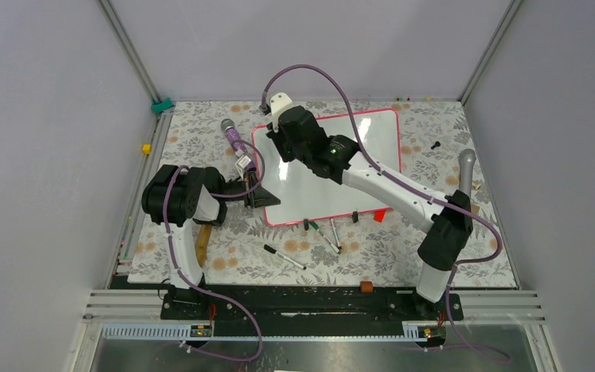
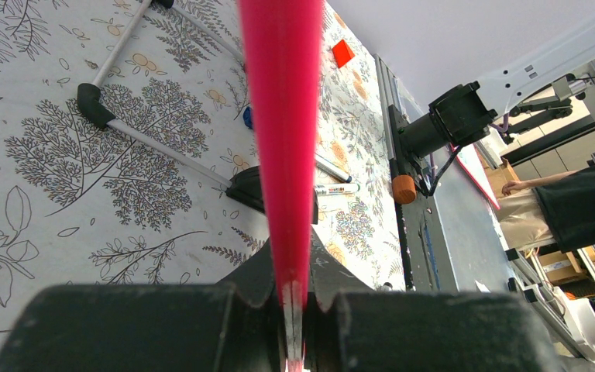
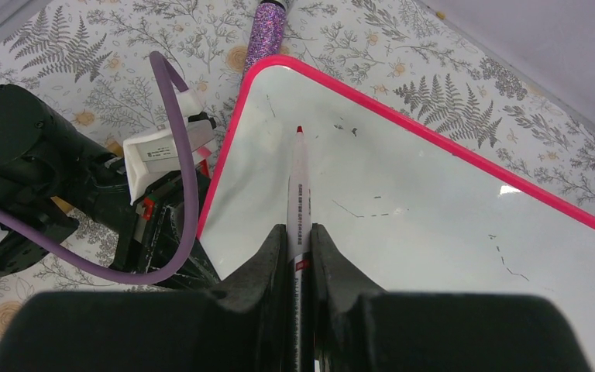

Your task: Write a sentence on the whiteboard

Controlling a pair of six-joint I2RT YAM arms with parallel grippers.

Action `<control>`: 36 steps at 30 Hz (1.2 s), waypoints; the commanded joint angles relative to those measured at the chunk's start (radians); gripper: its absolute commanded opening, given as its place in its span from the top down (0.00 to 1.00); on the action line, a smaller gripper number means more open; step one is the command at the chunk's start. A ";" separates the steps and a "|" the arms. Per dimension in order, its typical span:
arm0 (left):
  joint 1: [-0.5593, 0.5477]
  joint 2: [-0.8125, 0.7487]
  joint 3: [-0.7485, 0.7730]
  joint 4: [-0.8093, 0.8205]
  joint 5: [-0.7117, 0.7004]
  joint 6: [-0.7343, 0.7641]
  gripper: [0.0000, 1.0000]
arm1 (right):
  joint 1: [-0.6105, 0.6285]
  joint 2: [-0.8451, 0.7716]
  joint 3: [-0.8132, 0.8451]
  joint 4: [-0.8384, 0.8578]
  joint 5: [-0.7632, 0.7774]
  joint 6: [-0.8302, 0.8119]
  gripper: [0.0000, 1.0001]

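Observation:
The whiteboard (image 1: 310,198) is propped at a slant in the middle of the table, glossy white with a pink-red frame. My left gripper (image 1: 262,195) is shut on its left edge; in the left wrist view the pink frame (image 2: 283,116) runs straight up from between the jaws of the left gripper (image 2: 293,263). My right gripper (image 1: 277,133) hangs over the board's far left corner, shut on a white marker (image 3: 298,186) with a red tip (image 3: 300,130). That tip sits at the whiteboard (image 3: 434,217) surface near the corner. No sentence shows, only faint dark specks.
Loose markers (image 1: 284,256) (image 1: 325,235) lie in front of the board. A purple glitter microphone (image 1: 234,138) lies by the far left corner and a silver one (image 1: 466,167) at the right. A small red piece (image 1: 379,216) sits at the board's near edge.

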 commanded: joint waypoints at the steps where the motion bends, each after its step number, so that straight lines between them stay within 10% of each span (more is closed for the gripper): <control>1: 0.000 -0.009 -0.008 0.026 -0.005 0.021 1.00 | -0.003 0.028 0.061 -0.002 0.001 0.008 1.00; 36: 0.000 -0.012 -0.011 0.026 -0.001 0.037 1.00 | -0.003 0.132 0.149 -0.056 0.086 -0.013 1.00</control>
